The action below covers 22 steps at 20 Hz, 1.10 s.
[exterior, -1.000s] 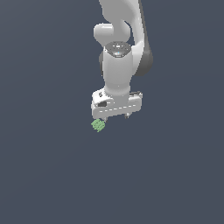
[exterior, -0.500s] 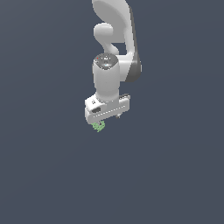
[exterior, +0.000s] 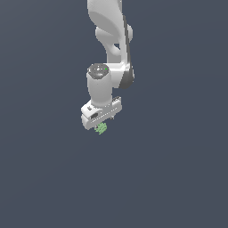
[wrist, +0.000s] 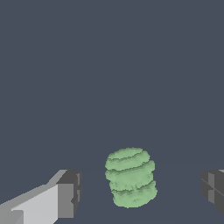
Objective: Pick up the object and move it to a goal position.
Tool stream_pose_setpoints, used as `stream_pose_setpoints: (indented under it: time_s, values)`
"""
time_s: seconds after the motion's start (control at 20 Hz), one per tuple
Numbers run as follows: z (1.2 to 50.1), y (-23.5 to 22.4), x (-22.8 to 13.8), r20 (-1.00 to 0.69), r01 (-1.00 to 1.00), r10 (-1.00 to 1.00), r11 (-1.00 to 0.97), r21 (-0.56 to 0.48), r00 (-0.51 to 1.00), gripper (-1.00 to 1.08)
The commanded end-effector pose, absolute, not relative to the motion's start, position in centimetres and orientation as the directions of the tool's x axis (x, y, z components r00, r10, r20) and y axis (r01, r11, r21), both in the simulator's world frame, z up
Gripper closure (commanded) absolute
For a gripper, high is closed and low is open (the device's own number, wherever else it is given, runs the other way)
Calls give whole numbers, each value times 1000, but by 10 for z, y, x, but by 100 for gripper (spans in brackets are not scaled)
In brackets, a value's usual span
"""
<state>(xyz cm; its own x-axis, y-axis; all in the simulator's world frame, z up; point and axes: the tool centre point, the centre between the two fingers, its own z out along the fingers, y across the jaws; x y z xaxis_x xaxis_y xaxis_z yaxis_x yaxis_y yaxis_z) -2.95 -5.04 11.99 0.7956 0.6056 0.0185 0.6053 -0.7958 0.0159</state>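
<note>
The object (exterior: 101,128) is a small light-green clump of ridged segments lying on the dark grey floor, just under the white hand. My gripper (exterior: 103,126) hangs right above it. In the wrist view the object (wrist: 130,176) sits between the two dark fingertips (wrist: 70,193), with clear gaps on both sides. The gripper (wrist: 142,190) is open and touches nothing. In the exterior view the fingers are mostly hidden behind the hand's white body.
The flat dark grey floor (exterior: 178,178) stretches out all around with no other object on it. The white arm (exterior: 111,44) rises from the hand toward the upper part of the exterior view.
The arm has swung and turned about its wrist, bringing the hand over the green object. The object has not moved.
</note>
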Motion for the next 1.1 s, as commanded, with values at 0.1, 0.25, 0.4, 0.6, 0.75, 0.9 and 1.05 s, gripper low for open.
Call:
stream_pose_setpoints:
  time_s: [0.1,0.25,0.4,0.6,0.75,0.9,1.05]
  values:
    - [105,-63,-40,9,674,674,-739,11,739,-92]
    - [98,-69,-46,5,707,707,-707,7,707,-92]
    - [92,-74,-51,3,732,732,-682,4,682,-92]
    - [87,-78,-55,1,753,753,-658,1,658,-92]
    - [86,-79,-56,0,761,761,-649,0,649,-92]
    - [86,-80,-56,0,759,759,-651,0,651,-92]
    - [83,-80,-57,0,759,759,-651,0,651,-92]
